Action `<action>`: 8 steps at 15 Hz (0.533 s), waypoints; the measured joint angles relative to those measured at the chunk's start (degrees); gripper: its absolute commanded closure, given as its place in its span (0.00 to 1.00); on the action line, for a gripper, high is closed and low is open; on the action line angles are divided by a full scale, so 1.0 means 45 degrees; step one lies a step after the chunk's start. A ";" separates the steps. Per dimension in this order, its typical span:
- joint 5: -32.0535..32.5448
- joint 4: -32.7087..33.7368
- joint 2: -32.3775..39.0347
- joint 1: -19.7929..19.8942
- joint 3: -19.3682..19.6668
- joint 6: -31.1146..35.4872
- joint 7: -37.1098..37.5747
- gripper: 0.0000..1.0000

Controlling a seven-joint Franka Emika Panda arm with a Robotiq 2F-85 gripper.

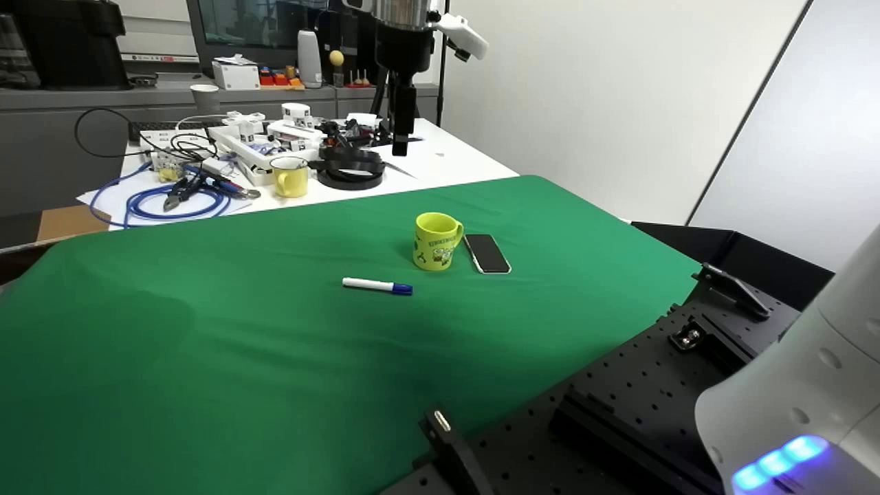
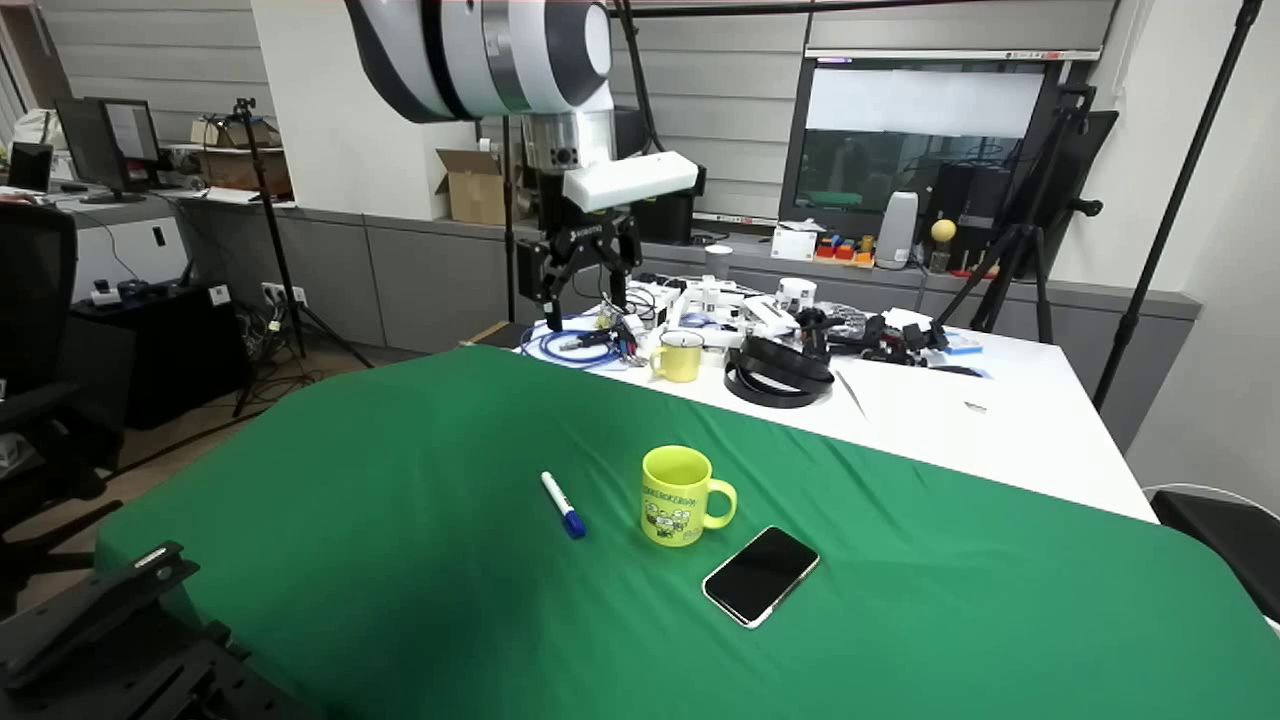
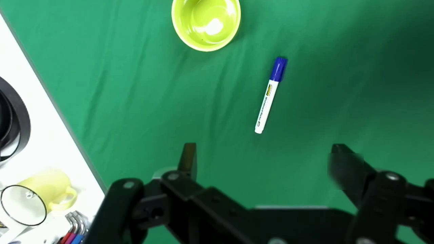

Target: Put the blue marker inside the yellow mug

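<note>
While the end effector (image 3: pixel 264 149) hangs spread wide, yellow mug (image 3: pixel 206 27) upright, empty, blue marker (image 3: pixel 270 95) lying nearby.

Wrist view, from blue marker (image 3: pixel 271 96): yellow mug (image 3: pixel 206 26) obstructs toward 11 o'clock — green cloth (image 3: pixel 356 88) free toward 3 o'clock.

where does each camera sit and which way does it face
In an exterior view: raised, looking down across the green cloth toward the white table; arm and pincer show.
In an exterior view: near the arm's white base, facing across the cloth; base and pincer show.
Wrist view: on the wrist, facing down at the blue marker; pincer fingers at bottom.
Both exterior views share the phone and whole yellow mug.
</note>
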State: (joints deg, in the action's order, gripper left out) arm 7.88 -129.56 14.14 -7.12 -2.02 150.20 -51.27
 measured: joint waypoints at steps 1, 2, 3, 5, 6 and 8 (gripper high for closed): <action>0.0008 -0.0001 0.0000 0.0067 -0.0069 -0.0007 -0.0018 0.00; 0.0003 -0.0011 0.0011 0.0185 -0.0204 -0.0006 -0.0026 0.00; -0.0002 -0.0010 0.0033 0.0300 -0.0340 -0.0040 -0.0091 0.00; -0.0003 -0.0010 0.0114 0.0439 -0.0504 -0.0054 -0.0133 0.00; -0.0003 -0.0010 0.0141 0.0456 -0.0521 -0.0054 -0.0138 0.00; -0.0003 -0.0008 0.0149 0.0475 -0.0537 -0.0054 -0.0142 0.00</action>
State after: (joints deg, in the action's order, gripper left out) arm 7.86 -129.59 14.81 -4.98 -4.43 149.96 -51.91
